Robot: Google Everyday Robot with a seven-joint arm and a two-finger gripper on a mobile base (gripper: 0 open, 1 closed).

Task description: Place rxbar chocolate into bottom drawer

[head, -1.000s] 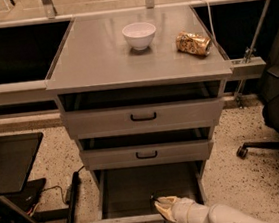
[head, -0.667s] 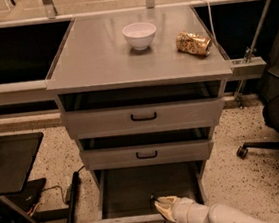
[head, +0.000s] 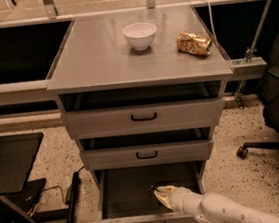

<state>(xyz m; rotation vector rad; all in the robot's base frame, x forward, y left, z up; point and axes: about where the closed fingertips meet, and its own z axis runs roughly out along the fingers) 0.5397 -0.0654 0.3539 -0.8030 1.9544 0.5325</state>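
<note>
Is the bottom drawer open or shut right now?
Open. The bottom drawer is pulled far out with its dark inside showing from above, and the gripper sits inside it, near the front wall.

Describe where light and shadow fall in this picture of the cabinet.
Camera view: the cabinet top is evenly lit and the white bowl on it bright; same view: the open bottom drawer lies in deep shadow, where the pincer, inside at its right, shows pale.
</note>
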